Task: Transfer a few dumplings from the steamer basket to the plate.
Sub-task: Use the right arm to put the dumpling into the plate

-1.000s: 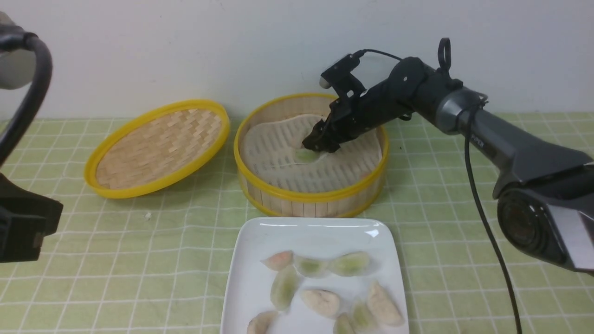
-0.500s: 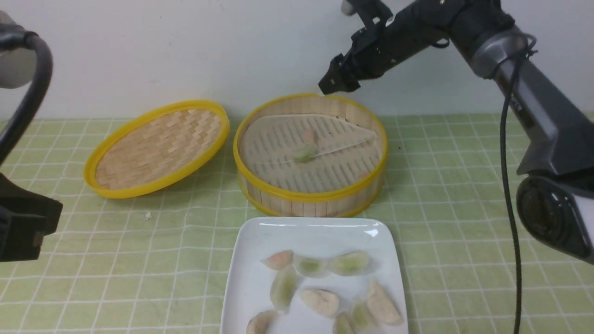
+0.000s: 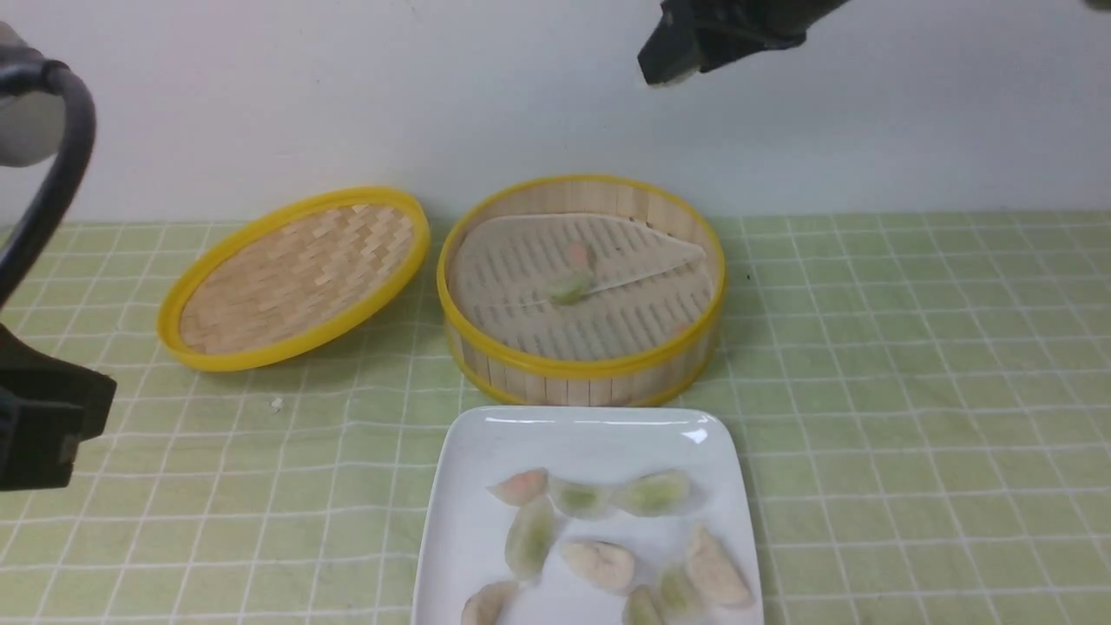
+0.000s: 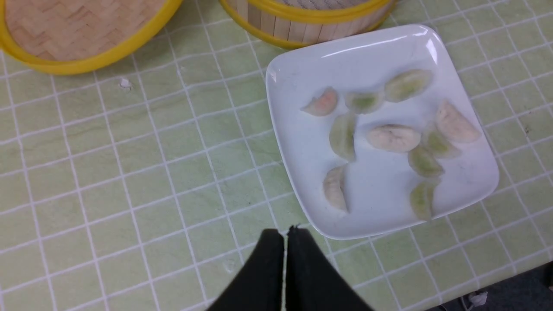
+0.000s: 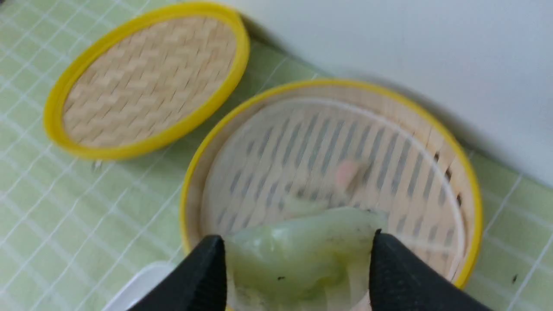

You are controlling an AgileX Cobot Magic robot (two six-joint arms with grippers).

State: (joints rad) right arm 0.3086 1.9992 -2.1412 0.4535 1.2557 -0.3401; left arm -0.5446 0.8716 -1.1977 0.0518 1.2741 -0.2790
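Note:
High above the steamer basket (image 3: 577, 369), my right gripper (image 3: 667, 69) hangs near the top of the front view. In the right wrist view the right gripper (image 5: 298, 242) is shut on a pale green dumpling (image 5: 298, 259), pinched by its two ends. A green dumpling (image 3: 568, 288) and a pinkish one (image 3: 580, 254) lie on the basket's liner. Several dumplings (image 3: 599, 564) lie on the white plate (image 3: 486, 438) in front of the basket. My left gripper (image 4: 285, 231) is shut and empty, above the cloth well to the left of the plate.
The shallow woven lid (image 3: 295, 276) leans on the cloth left of the basket. A white wall stands close behind both. A green checked cloth (image 3: 911, 417) covers the table. Part of my left arm (image 3: 43, 417) fills the left edge.
My right gripper has risen out of the basket to the top of the front view, and the arm has left most of the frame. The liner has settled back flat.

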